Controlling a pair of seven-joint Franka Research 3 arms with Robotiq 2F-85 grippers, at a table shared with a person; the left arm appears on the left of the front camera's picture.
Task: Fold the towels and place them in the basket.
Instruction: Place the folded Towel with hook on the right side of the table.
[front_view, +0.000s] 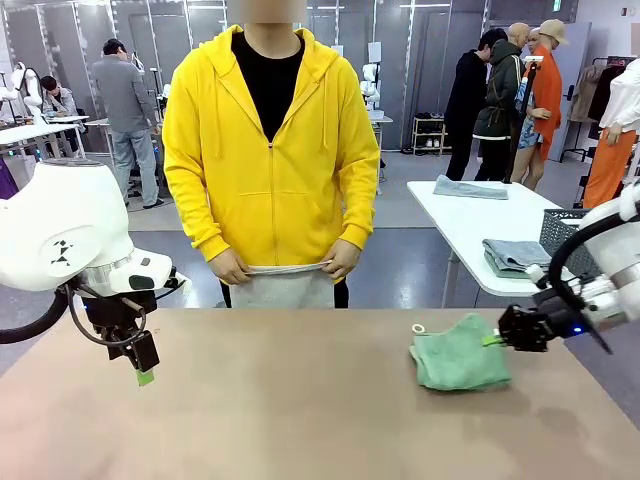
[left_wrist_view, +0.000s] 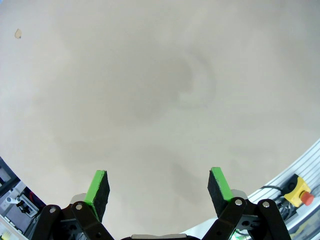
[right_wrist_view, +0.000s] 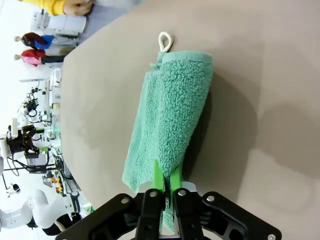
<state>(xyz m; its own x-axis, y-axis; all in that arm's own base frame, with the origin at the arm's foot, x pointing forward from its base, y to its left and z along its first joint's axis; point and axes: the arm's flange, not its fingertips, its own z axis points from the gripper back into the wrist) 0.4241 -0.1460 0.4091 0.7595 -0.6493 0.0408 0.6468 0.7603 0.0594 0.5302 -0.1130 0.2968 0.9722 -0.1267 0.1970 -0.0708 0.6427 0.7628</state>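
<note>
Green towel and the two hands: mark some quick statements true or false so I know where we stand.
1. The right hand is shut on the green towel at its edge. True.
2. The left hand grips the towel too. False: it is open above bare table, holding nothing.
3. The green towel lies spread out flat. False: it is folded over on the table.
4. The person holds a pale towel at the far side. True.

right claw pinching mint towel edge | left claw above table
</note>
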